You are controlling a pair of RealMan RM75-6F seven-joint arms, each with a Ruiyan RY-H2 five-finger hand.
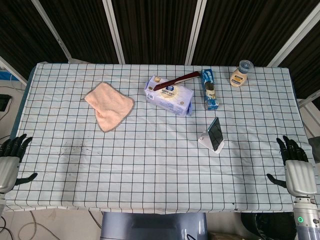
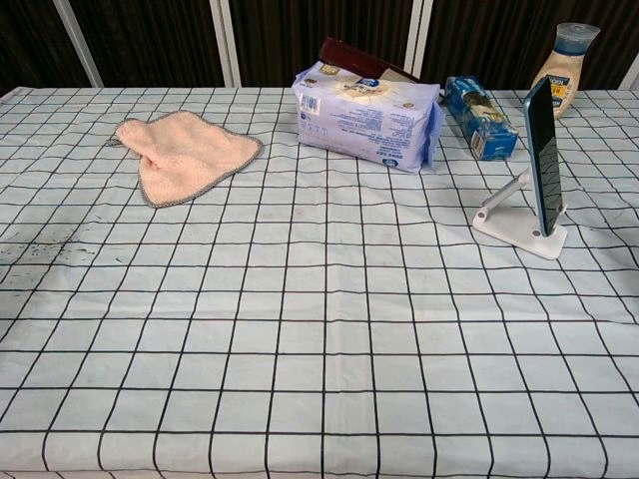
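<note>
While both hands rest at the near corners of the table (image 1: 150, 170), the wide checked cloth between them lies bare from the near edge up to the row of items. Left hand (image 1: 11, 159) sits at the left edge, fingers spread apart and holding nothing. Right hand (image 1: 296, 167) sits at the right edge, fingers likewise spread and holding nothing. Neither hand appears in the chest view.

Nearest the right hand is the phone (image 1: 216, 133), propped upright and tilted back on a white stand (image 1: 207, 141) toward the right half of the table; its dark screen is framed in blue. Nearest the left hand, though well apart from it, is a pink cloth (image 1: 109, 105), crumpled flat with a grey hem.

Along the far side lie a pale wipes pack (image 1: 170, 96) with a dark red comb (image 1: 176, 80) resting on top, a blue box (image 1: 209, 89) just beside it, and a sauce bottle (image 1: 241, 73) near the far right corner.
</note>
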